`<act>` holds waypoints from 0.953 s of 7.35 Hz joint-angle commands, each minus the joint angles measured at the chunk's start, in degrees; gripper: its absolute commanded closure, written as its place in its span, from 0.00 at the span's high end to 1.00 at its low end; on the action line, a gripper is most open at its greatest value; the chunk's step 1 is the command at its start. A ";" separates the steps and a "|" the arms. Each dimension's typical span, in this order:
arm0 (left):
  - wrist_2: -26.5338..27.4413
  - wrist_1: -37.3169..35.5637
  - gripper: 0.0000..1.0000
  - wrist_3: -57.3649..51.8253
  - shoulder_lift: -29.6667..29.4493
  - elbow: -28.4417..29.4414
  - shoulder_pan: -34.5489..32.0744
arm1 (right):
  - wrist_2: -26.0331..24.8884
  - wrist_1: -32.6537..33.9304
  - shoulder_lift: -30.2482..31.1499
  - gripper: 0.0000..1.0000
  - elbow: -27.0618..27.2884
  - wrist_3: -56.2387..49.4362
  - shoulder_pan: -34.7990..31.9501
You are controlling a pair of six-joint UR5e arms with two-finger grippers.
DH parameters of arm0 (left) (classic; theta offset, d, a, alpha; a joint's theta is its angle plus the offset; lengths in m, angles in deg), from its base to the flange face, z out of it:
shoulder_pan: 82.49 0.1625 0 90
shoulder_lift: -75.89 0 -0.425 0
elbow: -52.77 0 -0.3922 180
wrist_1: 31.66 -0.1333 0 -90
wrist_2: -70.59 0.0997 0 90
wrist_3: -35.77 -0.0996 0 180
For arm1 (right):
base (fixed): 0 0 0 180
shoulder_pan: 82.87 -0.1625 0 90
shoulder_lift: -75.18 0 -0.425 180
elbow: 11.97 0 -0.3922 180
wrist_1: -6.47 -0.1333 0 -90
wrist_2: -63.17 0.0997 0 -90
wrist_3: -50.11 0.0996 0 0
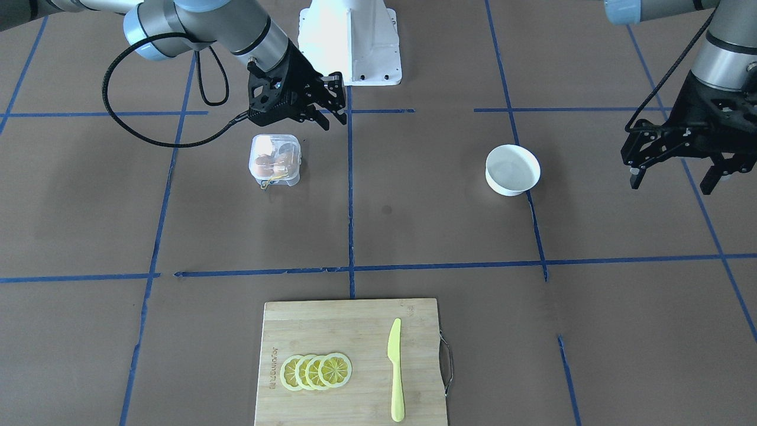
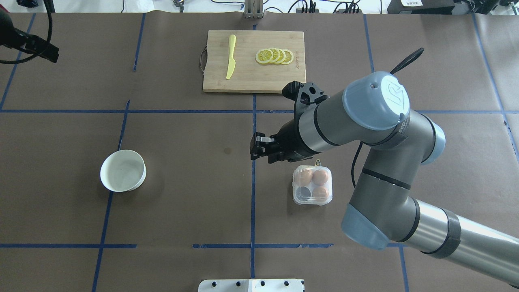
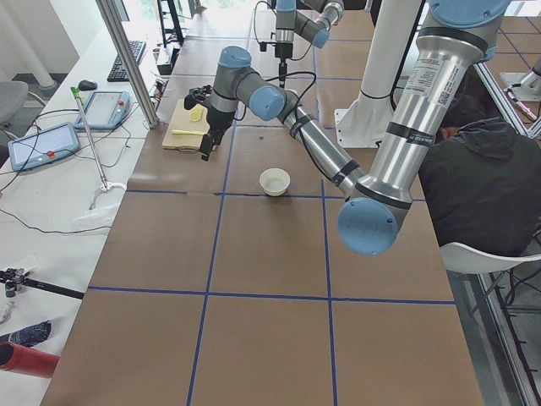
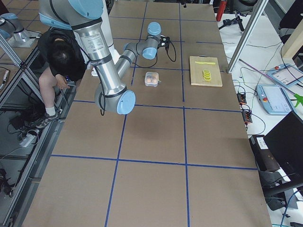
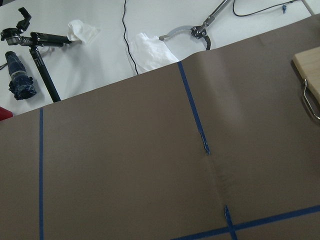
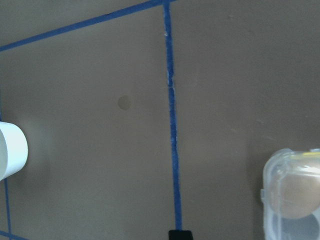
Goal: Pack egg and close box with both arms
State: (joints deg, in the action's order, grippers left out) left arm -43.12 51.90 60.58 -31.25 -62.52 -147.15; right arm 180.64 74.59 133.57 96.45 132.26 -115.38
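Observation:
The clear egg box (image 2: pixel 312 184) sits on the brown table right of the middle line, its lid down over three orange-brown eggs (image 2: pixel 320 177). It also shows in the front view (image 1: pixel 275 158), with yellow string (image 1: pixel 269 180) at its edge, and at the right edge of the right wrist view (image 6: pixel 295 195). My right gripper (image 2: pixel 256 148) hovers open and empty beside the box, toward the table's middle, not touching it. My left gripper (image 1: pixel 673 177) is open and empty, raised far off to the other side beyond the bowl.
A round white bowl (image 2: pixel 123 170) stands on the left half of the table. A bamboo cutting board (image 2: pixel 254 77) at the far middle carries a yellow knife (image 2: pixel 230 56) and several lemon slices (image 2: pixel 275 56). The white pedestal base (image 1: pixel 350 41) is at the near edge.

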 commanded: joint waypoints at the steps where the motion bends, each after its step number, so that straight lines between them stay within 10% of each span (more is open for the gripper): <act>1: -2.66 3.52 1.00 -0.73 5.78 0.41 -1.68 | 0.65 8.28 -0.21 1.00 4.23 -0.84 -5.87; 7: -8.09 9.44 1.00 -29.75 13.36 9.19 -19.33 | 9.71 35.49 14.51 1.00 4.10 -65.22 -35.02</act>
State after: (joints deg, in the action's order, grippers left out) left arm -50.10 61.58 38.19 -19.11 -54.99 -162.63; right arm 190.09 107.78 142.64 101.87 83.63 -144.00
